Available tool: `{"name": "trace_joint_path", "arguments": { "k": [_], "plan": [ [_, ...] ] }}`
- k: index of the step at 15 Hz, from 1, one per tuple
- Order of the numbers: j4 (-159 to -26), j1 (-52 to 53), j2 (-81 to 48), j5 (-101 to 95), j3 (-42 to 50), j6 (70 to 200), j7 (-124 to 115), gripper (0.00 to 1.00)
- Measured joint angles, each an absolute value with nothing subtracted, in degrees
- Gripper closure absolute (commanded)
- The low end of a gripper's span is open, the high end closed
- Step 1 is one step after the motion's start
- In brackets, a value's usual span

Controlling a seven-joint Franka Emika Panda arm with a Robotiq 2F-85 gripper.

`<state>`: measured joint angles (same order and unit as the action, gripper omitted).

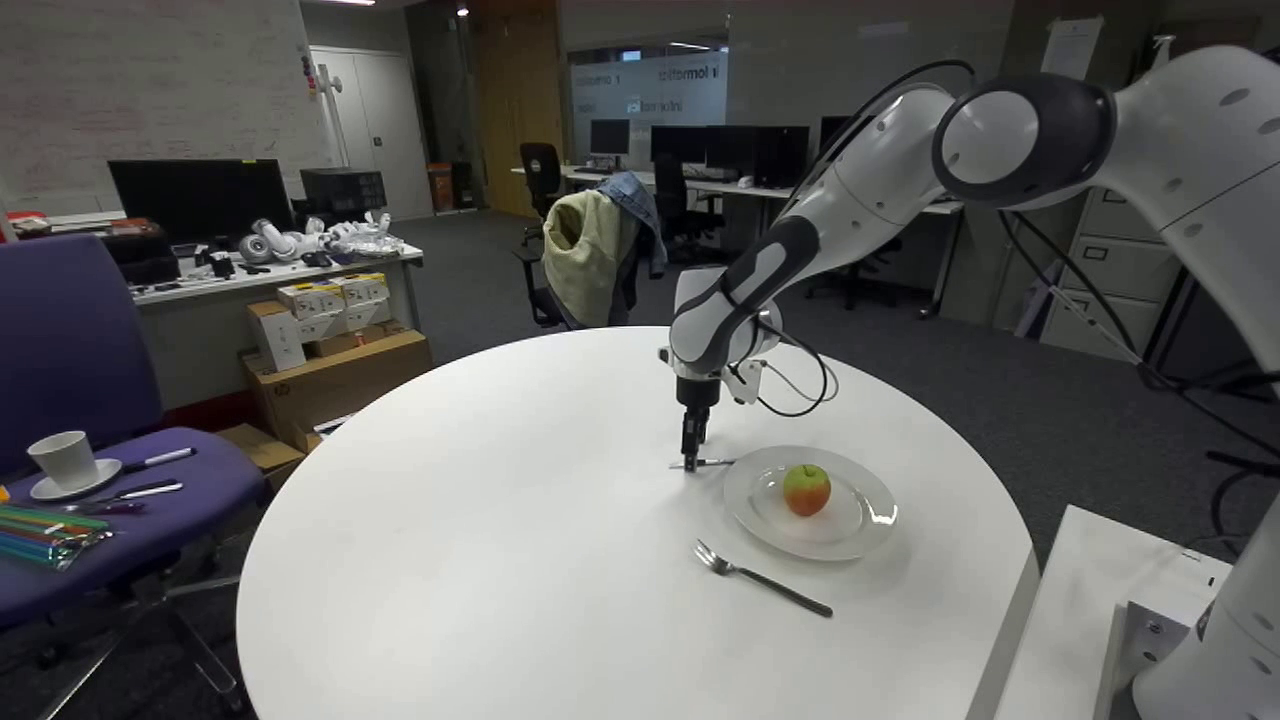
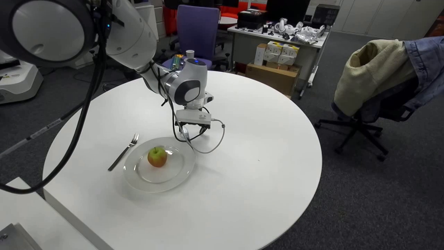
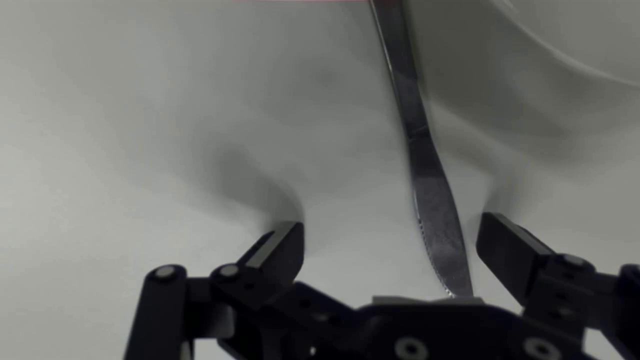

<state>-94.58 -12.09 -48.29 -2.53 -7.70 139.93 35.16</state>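
Note:
My gripper [image 3: 392,235] is open and points down, low over the white table, with nothing held. A metal table knife [image 3: 425,170] lies on the table between its fingers in the wrist view. The blade is nearer the right finger, with a small gap, and the tip is hidden by the gripper body. In an exterior view the gripper [image 1: 694,458] is at the knife [image 1: 714,462], beside a white plate [image 1: 745,505]. A red-green apple [image 1: 806,490] sits on the plate. A fork [image 1: 770,582] lies on the plate's other side. The plate rim [image 3: 565,60] shows upper right in the wrist view.
The round white table [image 1: 420,520] carries the plate and cutlery. A cable [image 2: 222,133] loops from the wrist close to the plate. A purple chair [image 1: 190,480] beside the table holds a cup, saucer and pens. A chair with jackets [image 2: 378,73] stands beyond the table edge.

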Motion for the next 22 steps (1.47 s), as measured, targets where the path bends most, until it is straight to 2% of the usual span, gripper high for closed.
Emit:
{"name": "trace_joint_path", "arguments": {
  "k": [6,8,9,10,12,16,17,18,19,20,21,22],
  "plan": [
    [-94.58,-12.07,-48.41,-2.68,-6.20,139.92,35.16,0.73],
    [-94.58,-12.07,-48.50,-2.69,-5.70,139.92,35.16,0.78],
    [-94.58,-12.07,-48.52,-2.71,-5.45,139.92,35.16,0.75],
    [-94.58,-12.07,-48.53,-2.73,-5.20,139.92,35.16,0.53],
    [-94.58,-12.05,-48.53,-2.91,-4.57,139.92,35.14,0.47],
    [-94.58,-12.03,-48.53,-3.83,-2.41,139.92,34.83,0.18],
    [-94.58,-12.05,-48.53,-3.98,-1.72,139.92,34.69,0.48],
    [-94.57,-12.08,-48.53,-4.11,-0.97,139.92,34.56,0.55],
    [-94.57,-12.10,-48.53,-4.21,-0.20,139.92,34.43,0.55],
    [-94.57,-12.14,-48.53,-4.26,0.53,139.92,34.33,0.63],
    [-94.57,-12.16,-48.53,-4.30,1.18,139.92,34.19,0.21],
    [-94.57,-12.19,-48.53,-4.32,1.72,139.92,34.00,0.26]
  ]
}}
